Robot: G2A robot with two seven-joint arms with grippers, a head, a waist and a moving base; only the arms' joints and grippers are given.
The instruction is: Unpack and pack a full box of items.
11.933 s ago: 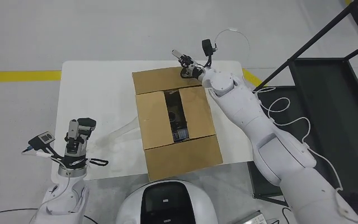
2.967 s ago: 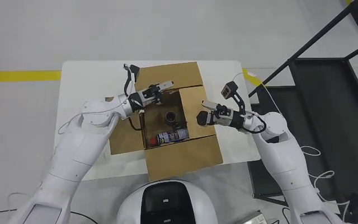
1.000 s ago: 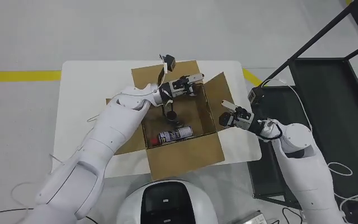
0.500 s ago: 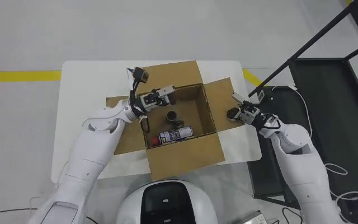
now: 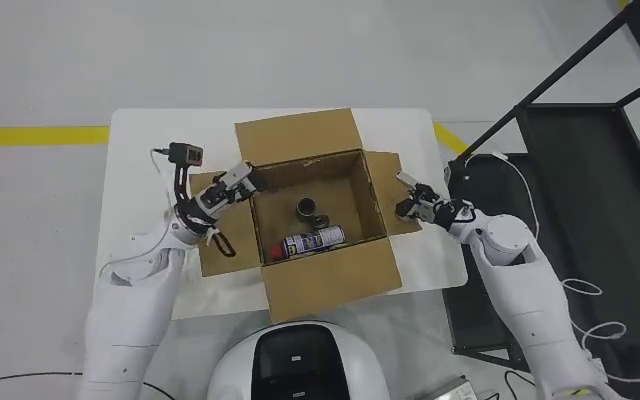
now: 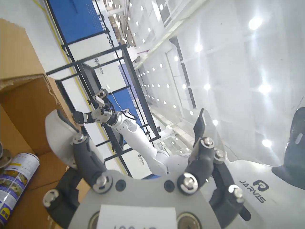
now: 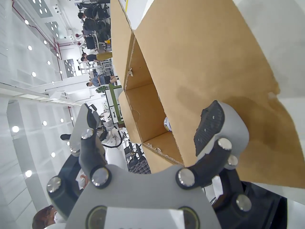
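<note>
The cardboard box [image 5: 328,281] stands open on the white table, all its flaps folded outward. Inside lie a spray can [image 5: 311,240] [image 6: 16,177] on its side and a dark round item [image 5: 309,208] beside it. My left gripper [image 5: 237,182] [image 6: 128,129] is open over the left flap [image 5: 212,222], just outside the box's left wall. My right gripper [image 5: 411,196] [image 7: 150,122] is open at the outer edge of the right flap [image 5: 390,180] [image 7: 202,55], one finger pad [image 7: 209,125] lying over the cardboard. The can's end [image 7: 167,123] peeks past the box wall.
The white table [image 5: 140,150] has bare room left of the box and a narrow strip behind it. A black metal rack [image 5: 560,160] stands close to the table's right side. The yellow floor line [image 5: 50,134] runs behind.
My left gripper has drawn back from over the box's opening to outside its left wall. The right gripper shifted slightly inward along the right flap, which lies flatter.
</note>
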